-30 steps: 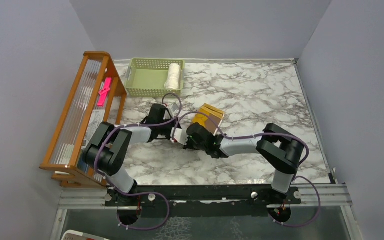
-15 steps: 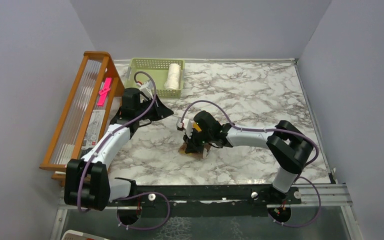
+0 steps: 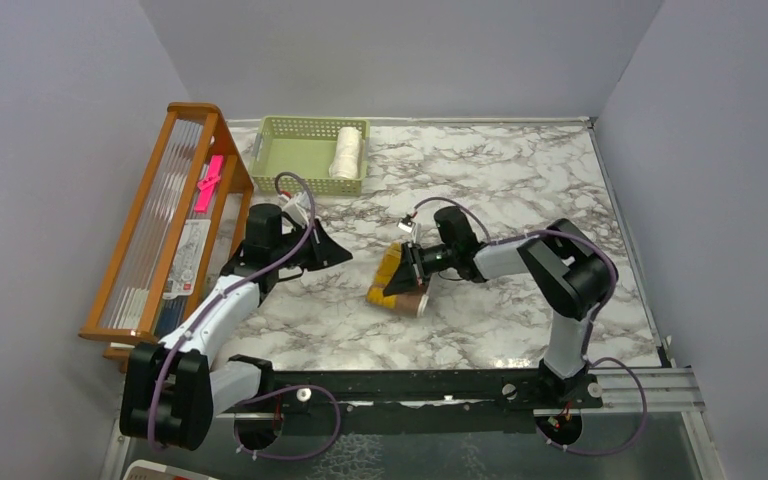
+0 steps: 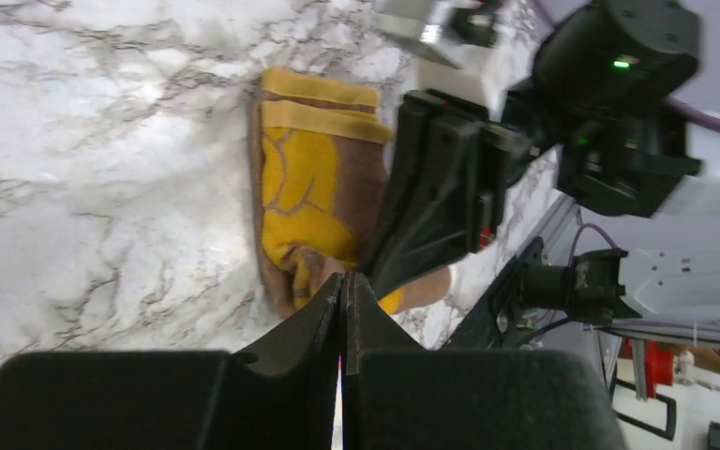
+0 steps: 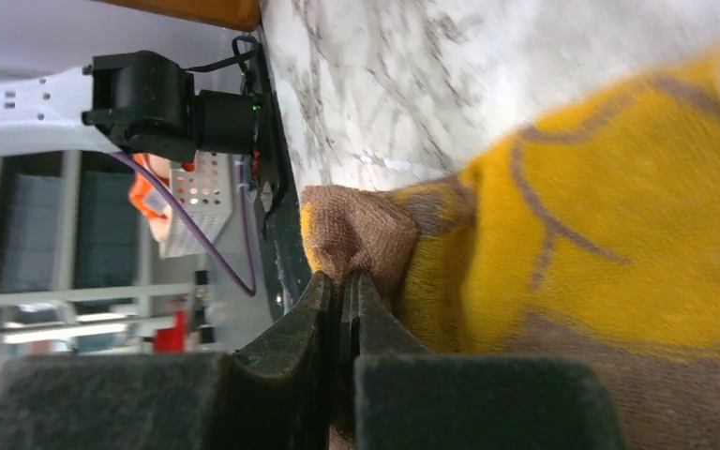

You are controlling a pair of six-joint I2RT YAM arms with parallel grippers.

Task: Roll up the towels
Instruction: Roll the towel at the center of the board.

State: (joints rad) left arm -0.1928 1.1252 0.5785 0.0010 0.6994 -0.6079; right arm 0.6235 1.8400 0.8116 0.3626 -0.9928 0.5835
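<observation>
I will start close to me. My right pincer (image 5: 341, 279) is down low on the table (image 3: 520, 190). It is pinched shut on a brown corner of the yellow towel (image 4: 305, 183). I think I hold that corner because a roll has to begin at one end, and a small bit of cloth is easy to turn over. The rest of the yellow towel lies on the table past the tips of my right pincer, yellow side and brown lines up (the brown back shows along the edges). It is folded over and a bit lumpy, not a neat roll yet, so I think this job is only partly done.

My left pincer (image 4: 342, 279) is closed too, but it holds nothing. It hangs over bare table to the left of the yellow towel, near it but not touching, with its tips aimed at the cloth. I think it is parked there so it does not bump my right pincer. From there it could also press the cloth down if the roll slips.

Farther away, at the back of the table, sits the green basket (image 3: 305, 184). The white towel (image 3: 347, 150) lies inside it by the right wall, already a tight roll. I think that one is finished and put away. A wooden rack (image 3: 150, 230) stands at the left edge, well apart from both towels.
</observation>
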